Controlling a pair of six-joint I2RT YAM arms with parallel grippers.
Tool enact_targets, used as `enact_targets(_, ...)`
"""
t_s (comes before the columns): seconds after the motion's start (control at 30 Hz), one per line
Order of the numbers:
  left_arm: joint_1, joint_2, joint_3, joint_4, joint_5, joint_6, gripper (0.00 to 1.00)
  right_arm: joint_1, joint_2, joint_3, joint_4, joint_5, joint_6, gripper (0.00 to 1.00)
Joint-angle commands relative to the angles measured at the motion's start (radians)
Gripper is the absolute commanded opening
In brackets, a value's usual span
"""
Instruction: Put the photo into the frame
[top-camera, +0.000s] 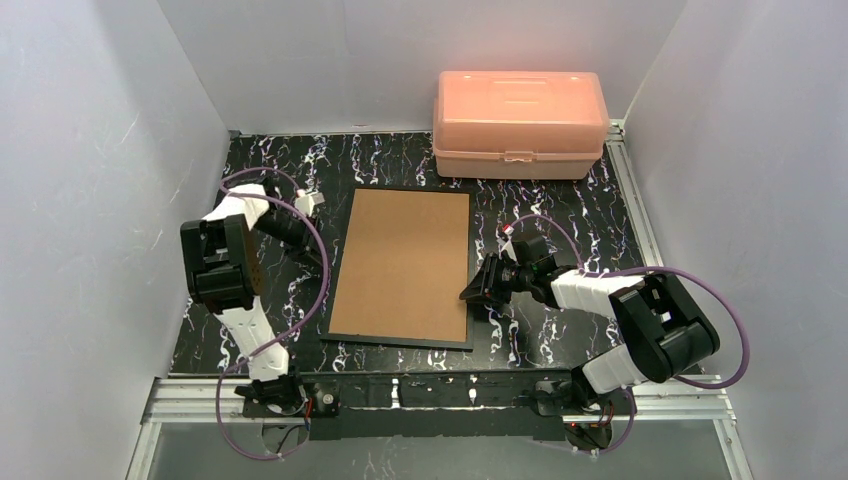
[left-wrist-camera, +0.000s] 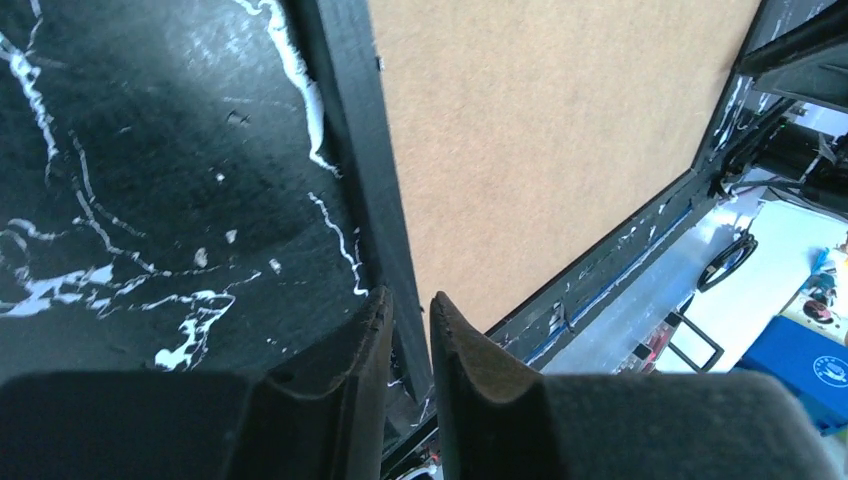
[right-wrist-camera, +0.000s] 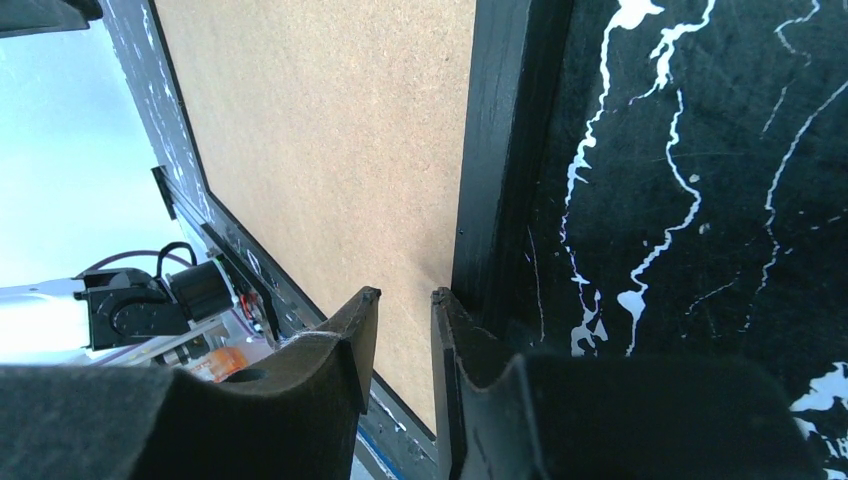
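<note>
The frame (top-camera: 402, 265) lies flat in the middle of the black table (top-camera: 400, 150), with its brown back facing up. I cannot see the photo anywhere, so I cannot tell if it is under that brown back. The frame looks thin and stiff, and I think it is light. It likely has glass on the side facing down, so it could crack if it is dropped or bent. It lies so flat that getting under it looks hard. The thin black edge at the side seems the best place to hold it. The left gripper (left-wrist-camera: 410, 300) hangs over the frame's left edge. Its fingers (left-wrist-camera: 375, 320) are only a little way apart, and I see nothing held between them. The right gripper (right-wrist-camera: 405, 295) is at the frame's right edge, where the brown back meets the black rim. It also has a small gap and holds nothing I can see. A pink box (top-camera: 520, 120) sits at the far side, near the frame's far corner but not touching it. It may get in the way if the frame slides back.
</note>
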Motion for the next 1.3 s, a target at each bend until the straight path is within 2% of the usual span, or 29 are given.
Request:
enact_targets(0.0,0.010,-0.012,-0.025,-0.028,-0.050,0.024,0.21,0.005,0.020,-0.026,-0.108,0.095,-0.051,0.35)
enact_targets(0.2,0.010,0.088,-0.067,0.030,-0.031,0.005,0.22,0.005,0.021,-0.021,-0.109,0.091,-0.051,0.34)
enact_targets(0.4,-0.006,0.112,-0.067,0.035,-0.003,-0.001,0.23,0.006,0.020,-0.020,-0.112,0.090,-0.051,0.33)
enact_targets(0.47,-0.013,0.120,-0.067,0.037,-0.002,0.002,0.17,0.006,0.020,-0.019,-0.109,0.091,-0.048,0.32)
enact_targets(0.57,-0.022,0.132,-0.071,0.045,-0.003,-0.002,0.00,0.006,0.025,-0.019,-0.102,0.089,-0.047,0.32)
enact_targets(1.27,-0.065,0.132,-0.091,0.079,-0.024,-0.017,0.00,0.032,0.092,0.012,-0.106,0.121,-0.053,0.29)
